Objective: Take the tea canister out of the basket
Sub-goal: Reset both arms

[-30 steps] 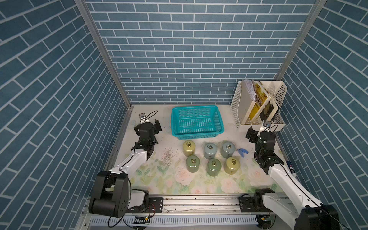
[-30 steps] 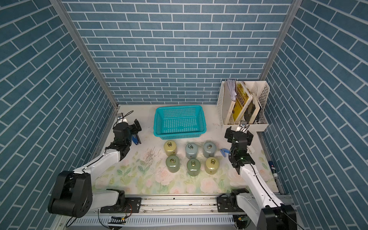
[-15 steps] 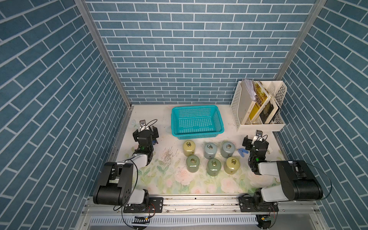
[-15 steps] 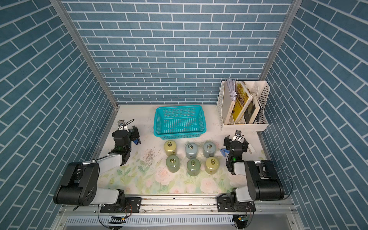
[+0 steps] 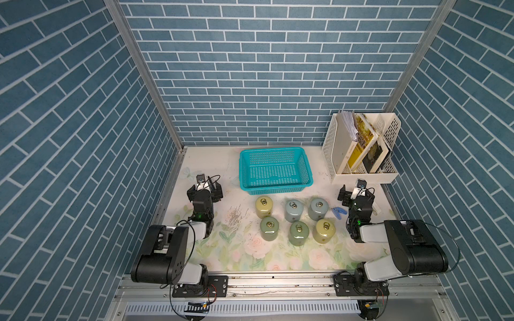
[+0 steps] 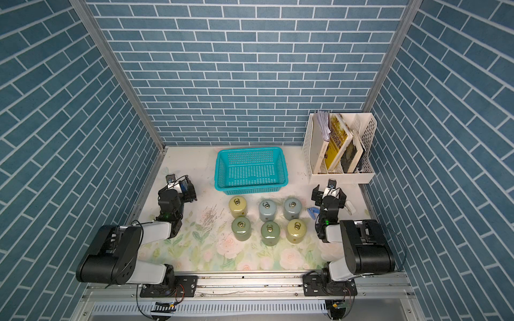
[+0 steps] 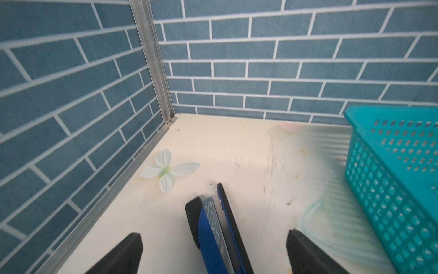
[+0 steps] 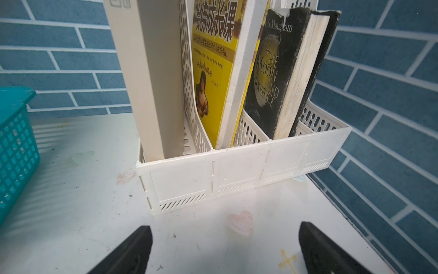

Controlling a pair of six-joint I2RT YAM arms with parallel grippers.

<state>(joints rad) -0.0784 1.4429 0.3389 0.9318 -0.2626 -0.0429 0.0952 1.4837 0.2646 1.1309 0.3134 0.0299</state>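
The teal basket (image 5: 276,186) (image 6: 251,186) sits at the back middle of the table, and nothing is in it. Several tea canisters, among them a yellow one (image 5: 263,207) and a grey-blue one (image 5: 293,210), stand upright in two rows just in front of it, in both top views. My left gripper (image 5: 206,189) (image 7: 214,234) hovers over the table, left of the basket (image 7: 391,178), open. A blue and black flat tool (image 7: 213,227) lies on the table below its jaws, touching neither. My right gripper (image 5: 356,191) (image 8: 225,230) is open and holds nothing, right of the canisters.
A white file rack (image 5: 361,175) (image 8: 237,170) with books stands at the back right, close ahead of the right gripper. A small blue clip (image 5: 338,212) lies between the canisters and the right arm. Brick walls enclose three sides.
Both arms have folded back toward the front rail, and the grippers have drawn back a little. Both stay open; canisters and basket have not moved.
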